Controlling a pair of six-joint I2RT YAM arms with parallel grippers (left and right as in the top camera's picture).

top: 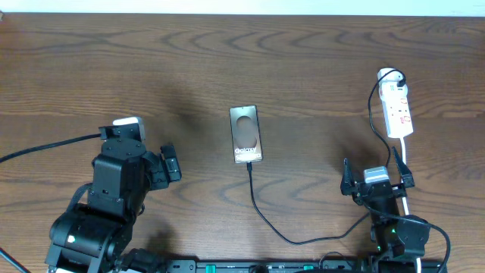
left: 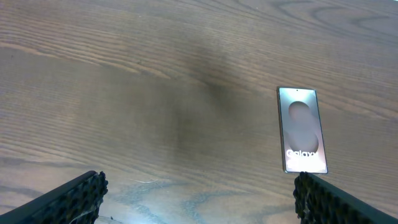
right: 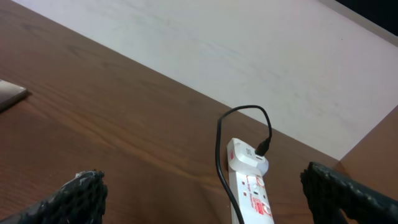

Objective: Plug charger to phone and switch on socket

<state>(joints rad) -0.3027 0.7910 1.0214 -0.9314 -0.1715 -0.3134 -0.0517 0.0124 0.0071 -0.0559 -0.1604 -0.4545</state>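
The bronze phone (top: 246, 134) lies flat at the table's middle, lettering toward me; it also shows in the left wrist view (left: 302, 129). The black charger cable (top: 261, 216) meets the phone's near edge, loops along the front and rises to a white adapter on the far end of the socket (top: 397, 106). In the right wrist view the socket (right: 252, 190) and cable (right: 219, 143) lie just ahead. My left gripper (top: 168, 161) (left: 199, 205) is open and empty, left of the phone. My right gripper (top: 375, 173) (right: 205, 199) is open and empty, just short of the socket.
The socket's white cord (top: 406, 155) runs toward me past the right gripper. Bare brown wood (top: 114, 61) stretches across the left and far side. The table's far edge meets a pale wall (right: 249, 43). A black rail with cables (top: 265, 267) borders the front edge.
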